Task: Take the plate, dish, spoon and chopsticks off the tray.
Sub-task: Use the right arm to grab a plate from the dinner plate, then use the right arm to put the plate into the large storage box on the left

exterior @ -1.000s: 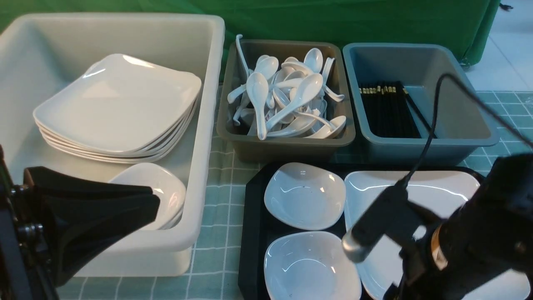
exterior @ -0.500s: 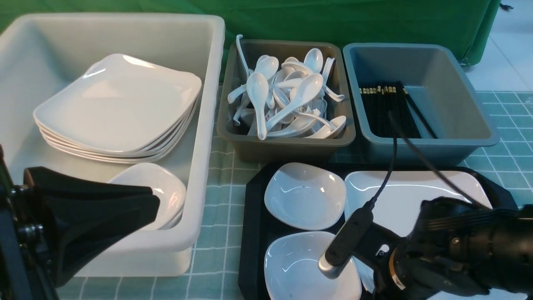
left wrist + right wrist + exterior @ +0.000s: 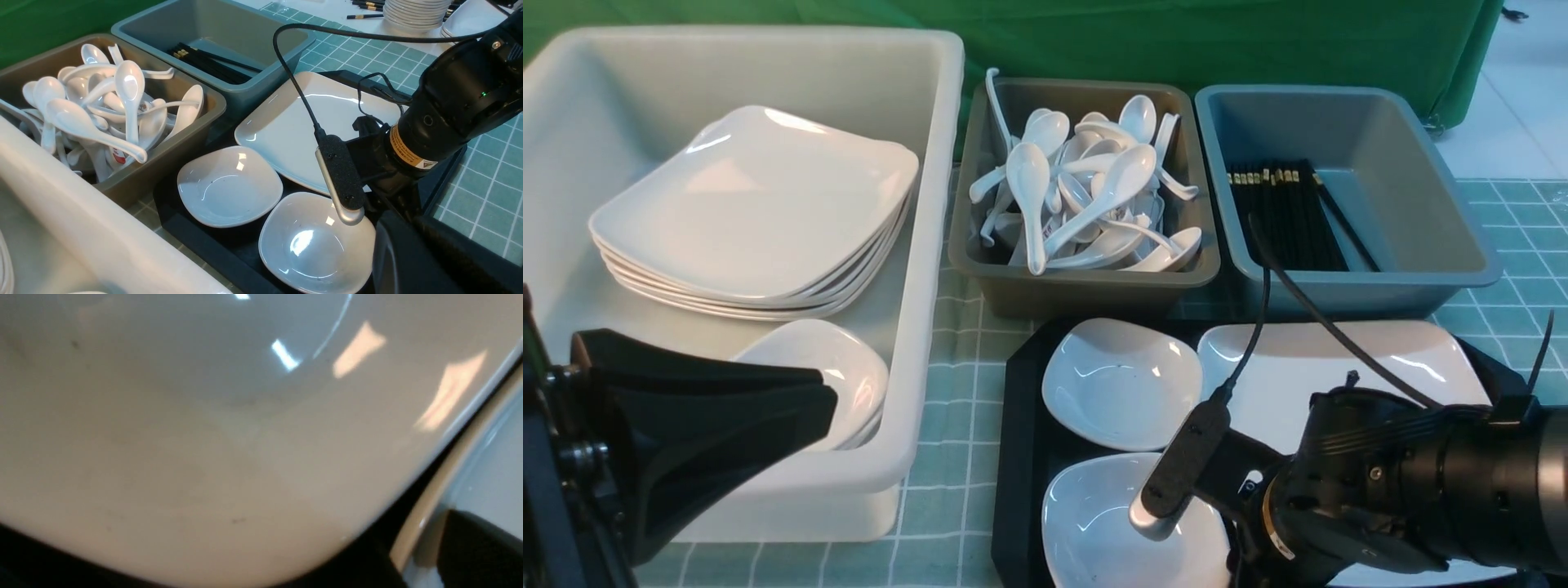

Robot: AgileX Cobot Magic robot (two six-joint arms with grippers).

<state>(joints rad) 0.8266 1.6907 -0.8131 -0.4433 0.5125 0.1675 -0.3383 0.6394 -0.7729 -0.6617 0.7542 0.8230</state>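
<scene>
Green checked cloth (image 3: pixel 947 408) covered the table, with a green backdrop (image 3: pixel 1176 41) behind it. On the robot's left stood the white bin (image 3: pixel 931 245), holding a stack of plates (image 3: pixel 752 204) with small dishes nested in front of it. The tray (image 3: pixel 1021 457) lay at the near right. Just beyond it, side by side, stood a brown-grey tub (image 3: pixel 1086 286) and a blue-grey tub (image 3: pixel 1421 237).

The plate (image 3: pixel 1339 359) lay on the tray's right half, partly hidden by the right arm (image 3: pixel 1421 482), which hung low over the tray's near end. The right gripper (image 3: pixel 388 192) was mostly hidden under that arm, so I could not tell how wide its jaws stood or whether they held anything. Its wrist view showed mostly a glossy white dish surface, very close.

The left gripper (image 3: pixel 825 400) hovered by the bin's near wall, well apart from the tray. Its black fingers looked close together with nothing visible between them, though the gap could not be judged.

Two small dishes sat on the tray's left half, the far dish (image 3: pixel 1121 384) and the near dish (image 3: pixel 1094 531), both beside the plate. White spoons (image 3: pixel 1086 188) lay heaped in the brown-grey tub. Black chopsticks (image 3: pixel 1286 216) lay in a row in the blue-grey tub.
</scene>
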